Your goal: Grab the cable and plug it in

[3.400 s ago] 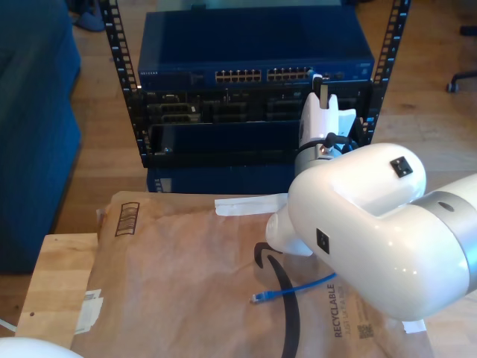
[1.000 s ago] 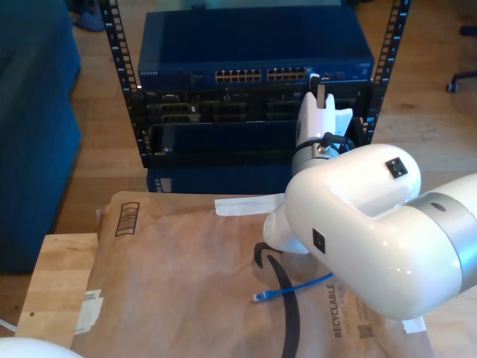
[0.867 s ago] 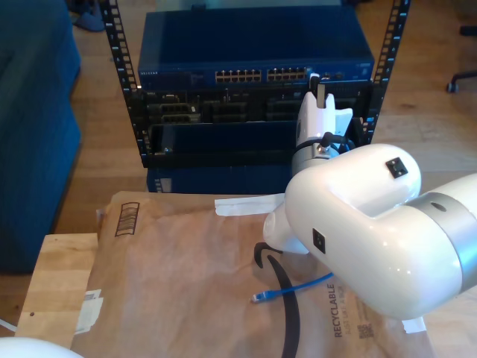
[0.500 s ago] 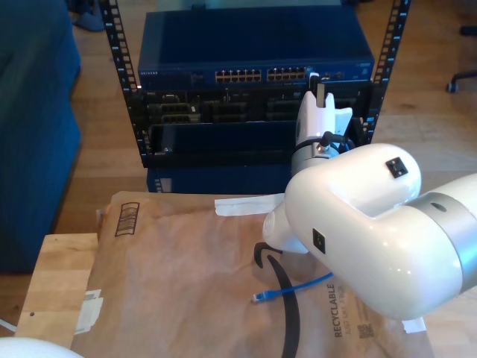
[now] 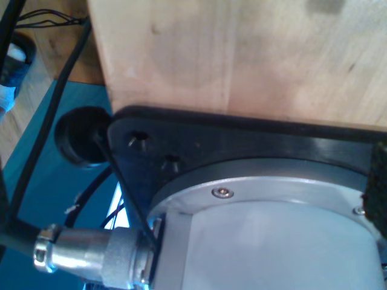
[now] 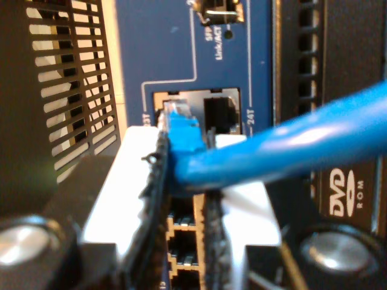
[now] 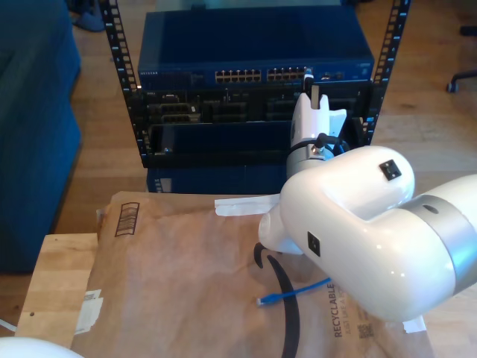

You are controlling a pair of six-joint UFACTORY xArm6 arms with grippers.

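The cable (image 6: 290,145) is bright blue, and my second gripper (image 6: 184,158) is shut on its translucent blue plug (image 6: 180,124). The plug's tip sits right at the mouth of a port on the blue network switch (image 6: 163,42), beside an empty port (image 6: 221,109). In the exterior view my second gripper (image 7: 308,77) is up against the far end of the switch's port row (image 7: 287,74) on the exterior view's right. The cable's other end (image 7: 263,300) lies loose on brown paper (image 7: 186,276), and the big white arm hides most of its run.
The switch (image 7: 253,45) sits at the top of a black rack (image 7: 119,67) with more units below. A black printed arrow curls on the paper. A wooden table (image 7: 56,276) lies under it. The first wrist view looks at an arm base (image 5: 272,229) and its metal connector (image 5: 91,257).
My second arm has shifted a little toward the exterior view's left and closer to the switch ports. The loose cable end on the paper slid slightly to that view's right.
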